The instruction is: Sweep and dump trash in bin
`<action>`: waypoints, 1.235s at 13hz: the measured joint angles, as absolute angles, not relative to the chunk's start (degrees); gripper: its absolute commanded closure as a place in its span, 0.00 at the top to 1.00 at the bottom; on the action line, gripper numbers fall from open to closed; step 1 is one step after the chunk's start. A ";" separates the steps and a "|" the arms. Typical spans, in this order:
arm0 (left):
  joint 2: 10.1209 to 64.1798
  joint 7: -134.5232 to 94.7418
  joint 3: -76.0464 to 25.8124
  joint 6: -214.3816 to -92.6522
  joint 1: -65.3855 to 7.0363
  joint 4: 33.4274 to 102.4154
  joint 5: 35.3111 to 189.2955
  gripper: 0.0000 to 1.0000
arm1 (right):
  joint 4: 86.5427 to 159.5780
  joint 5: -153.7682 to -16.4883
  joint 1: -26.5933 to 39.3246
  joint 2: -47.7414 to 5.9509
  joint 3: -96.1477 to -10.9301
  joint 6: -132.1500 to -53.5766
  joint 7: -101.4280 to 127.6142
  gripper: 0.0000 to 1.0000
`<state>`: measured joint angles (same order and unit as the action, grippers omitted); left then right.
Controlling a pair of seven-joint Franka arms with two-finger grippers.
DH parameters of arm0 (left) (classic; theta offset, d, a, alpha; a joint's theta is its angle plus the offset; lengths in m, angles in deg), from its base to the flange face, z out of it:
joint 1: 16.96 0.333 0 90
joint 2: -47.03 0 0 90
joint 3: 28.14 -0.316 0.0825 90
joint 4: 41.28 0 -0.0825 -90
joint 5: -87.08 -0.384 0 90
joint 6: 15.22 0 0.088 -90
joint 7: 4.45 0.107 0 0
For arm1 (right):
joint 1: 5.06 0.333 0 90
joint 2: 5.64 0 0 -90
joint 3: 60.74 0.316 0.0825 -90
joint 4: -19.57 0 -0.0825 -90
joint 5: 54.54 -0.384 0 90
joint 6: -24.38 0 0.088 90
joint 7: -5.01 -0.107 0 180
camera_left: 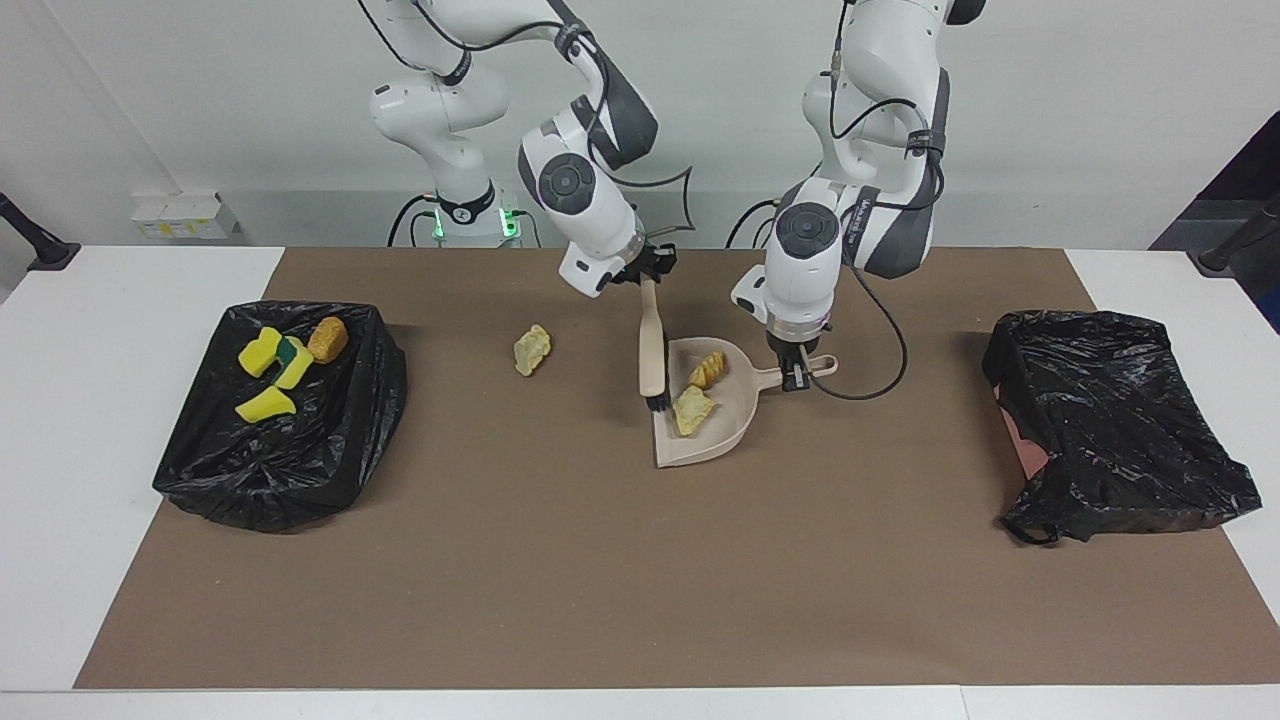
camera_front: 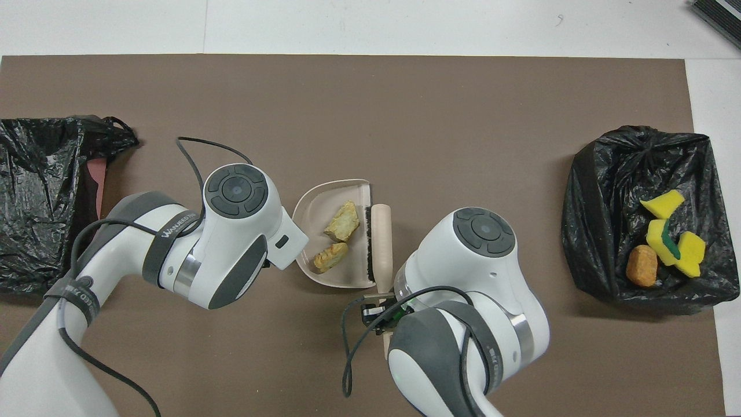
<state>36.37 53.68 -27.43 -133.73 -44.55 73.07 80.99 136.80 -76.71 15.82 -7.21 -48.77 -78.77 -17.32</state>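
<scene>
Brush [camera_left: 654, 352] bristles meet dustpan [camera_left: 712, 432] lip, two chunks [camera_left: 693, 408] inside.

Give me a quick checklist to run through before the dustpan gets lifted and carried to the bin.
1. Left gripper shut on the dustpan handle: ok.
2. Right gripper shut on the brush: ok.
3. Two pale chunks inside the dustpan: ok.
4. Brush bristles clear of the pan's mouth: not ok, they stand at its open edge.
5. All loose trash collected: not ok, one pale chunk on the mat lies toward the right arm's end.
6. Bin with sponge bits open: ok.
</scene>
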 measured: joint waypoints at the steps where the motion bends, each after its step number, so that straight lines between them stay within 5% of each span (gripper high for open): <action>1: 36.37 53.71 -27.43 -133.73 -44.54 73.09 81.64 0.00 | 136.82 -72.02 15.87 -6.17 -48.72 -76.13 -20.40 0.00; 7: 36.41 63.78 -28.06 -132.18 -41.70 73.12 86.36 0.00 | 146.50 -55.55 14.59 -0.08 -48.71 -68.45 -27.99 0.00; 11: 39.13 63.11 -27.62 -126.23 -41.14 73.15 87.10 0.00 | 158.48 -53.87 11.90 7.41 -48.67 -71.98 -27.41 0.00; 16: 41.17 47.21 -26.85 -123.97 -50.22 73.84 81.43 0.00 | 166.94 -53.69 7.03 11.09 -48.66 -78.10 -19.99 0.00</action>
<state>41.17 47.21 -26.85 -123.97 -50.22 73.84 81.43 166.94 -53.69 7.03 11.09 -48.66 -78.10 -19.99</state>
